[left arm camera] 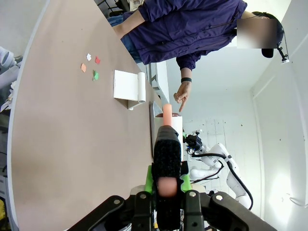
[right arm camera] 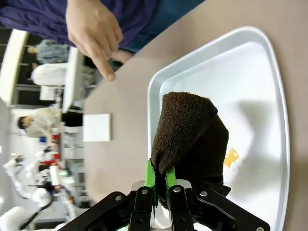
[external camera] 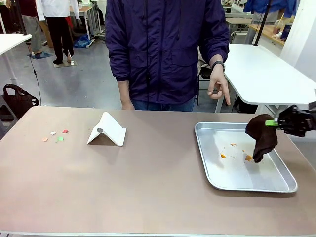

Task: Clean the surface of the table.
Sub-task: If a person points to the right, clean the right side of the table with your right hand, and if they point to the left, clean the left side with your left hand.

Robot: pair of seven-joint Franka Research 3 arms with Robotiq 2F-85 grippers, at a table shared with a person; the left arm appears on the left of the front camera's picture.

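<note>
The taupe table (external camera: 148,187) runs across the whole front view. My right gripper (external camera: 270,123) is at its right side, shut on a dark brown cloth (external camera: 262,138) that hangs over a silver tray (external camera: 203,153). In the right wrist view the cloth (right arm camera: 187,130) rises from between the shut green pads of the gripper (right arm camera: 160,180), above the tray (right arm camera: 250,77). My left gripper (left arm camera: 167,180) is shut on a black, rough-textured tool (left arm camera: 167,154) with a salmon-pink end, held over the table (left arm camera: 72,144).
Small coloured scraps (external camera: 55,136) lie at the table's left. A white folded wedge (external camera: 107,130) stands beside them. Orange bits (external camera: 235,152) lie in the tray. A person stands at the far edge, one hand (external camera: 217,86) pointing down toward the tray.
</note>
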